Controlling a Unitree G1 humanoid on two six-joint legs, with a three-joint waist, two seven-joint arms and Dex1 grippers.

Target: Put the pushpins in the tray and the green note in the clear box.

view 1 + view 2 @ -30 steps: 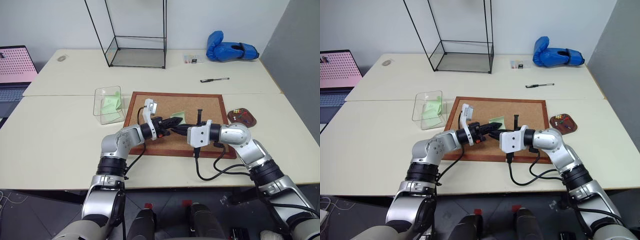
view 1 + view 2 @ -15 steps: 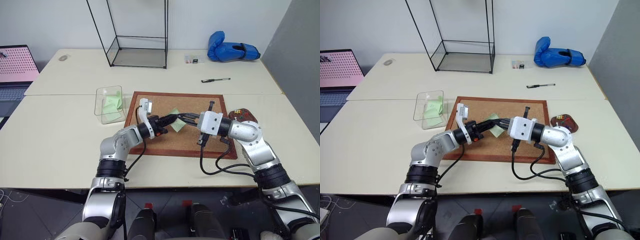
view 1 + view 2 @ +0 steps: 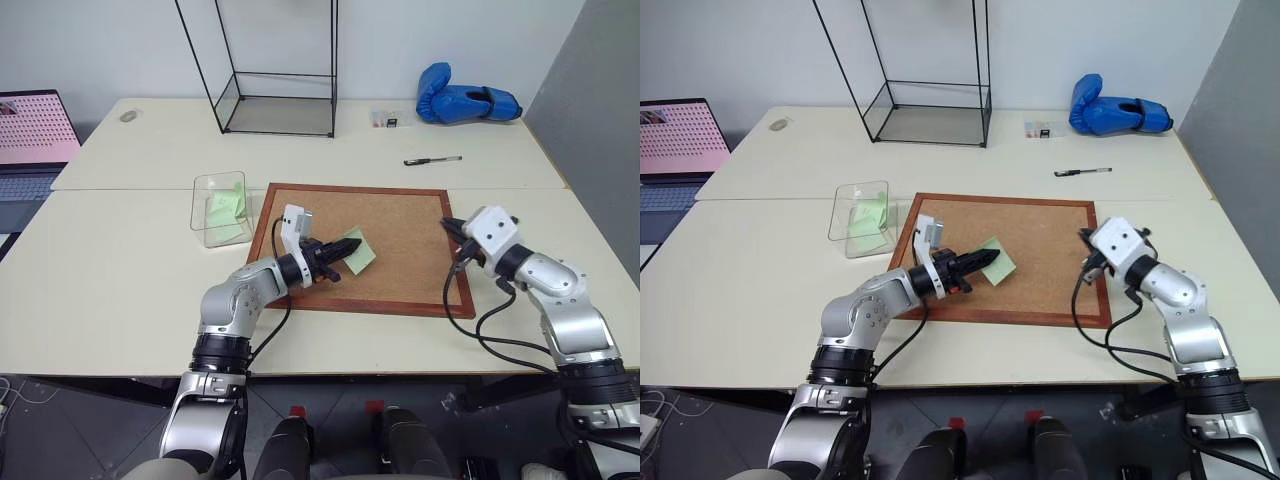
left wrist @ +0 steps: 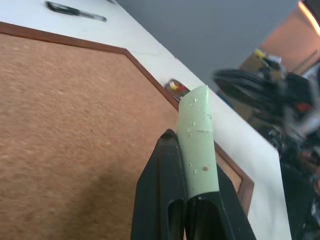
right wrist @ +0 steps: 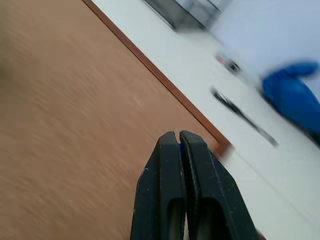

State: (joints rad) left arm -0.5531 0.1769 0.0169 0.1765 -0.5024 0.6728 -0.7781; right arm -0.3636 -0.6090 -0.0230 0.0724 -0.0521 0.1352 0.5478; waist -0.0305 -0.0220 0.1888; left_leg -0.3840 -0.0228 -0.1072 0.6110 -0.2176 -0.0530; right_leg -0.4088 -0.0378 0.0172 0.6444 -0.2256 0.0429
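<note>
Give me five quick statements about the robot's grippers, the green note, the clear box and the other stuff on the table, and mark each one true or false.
1. The left gripper is shut on a green note above the corkboard. True.
2. The right gripper is wide open. False: its two fingers are pressed together.
3. The clear box is empty. False: green paper already lies inside it.
4. A blue boxing glove lies at the far side of the table, with a pen nearer the corkboard. True.
5. The right gripper is at the corkboard's left edge. False: it is at the right edge.
</note>
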